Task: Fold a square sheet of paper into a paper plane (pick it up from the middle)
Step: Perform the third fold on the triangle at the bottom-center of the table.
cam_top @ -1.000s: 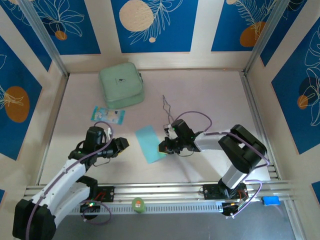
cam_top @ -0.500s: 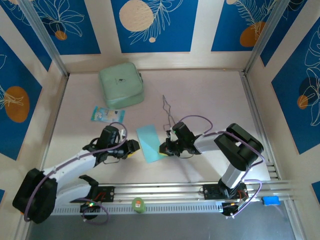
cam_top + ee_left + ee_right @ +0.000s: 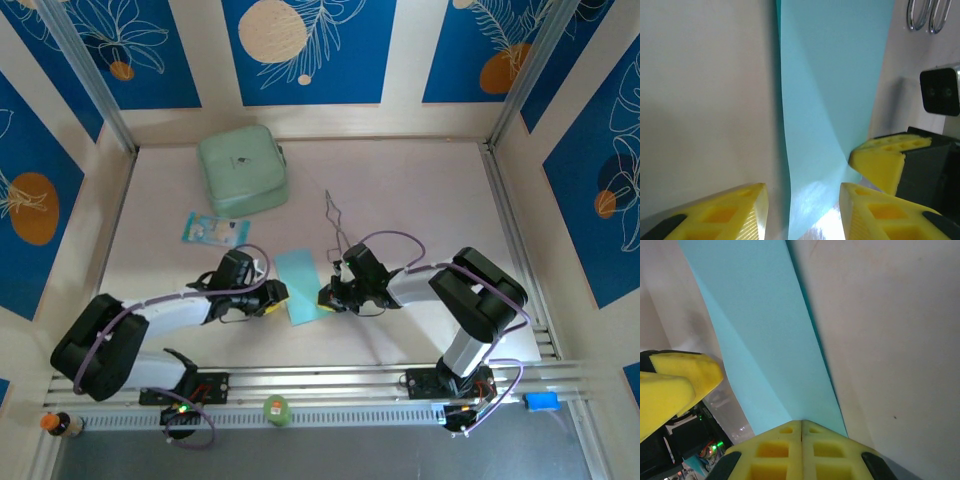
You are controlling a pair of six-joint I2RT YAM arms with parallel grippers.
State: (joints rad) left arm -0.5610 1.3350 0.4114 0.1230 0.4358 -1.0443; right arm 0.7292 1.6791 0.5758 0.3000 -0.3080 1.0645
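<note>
The cyan sheet of paper (image 3: 299, 285) lies on the table folded into a narrow strip, with a diagonal crease running to its near right corner. My right gripper (image 3: 325, 298) is shut on that corner; in the right wrist view the paper (image 3: 765, 330) runs into the closed fingertips (image 3: 801, 432). My left gripper (image 3: 272, 297) is at the strip's near left edge. Its jaws stand open in the left wrist view, one on each side of the paper (image 3: 832, 85), with the gripper (image 3: 804, 210) touching nothing. The right gripper's yellow fingers (image 3: 877, 160) show there too.
A mint-green case (image 3: 243, 172) sits at the back left. A blue-and-white packet (image 3: 215, 230) lies in front of it. Metal tongs (image 3: 336, 218) lie just behind the right gripper, their loops (image 3: 922, 15) near the paper's far end. The aluminium rail (image 3: 330, 380) bounds the near edge.
My left arm has moved a little to the right until its gripper straddles the paper's left edge. The right gripper has kept its hold on the corner, barely moving.
</note>
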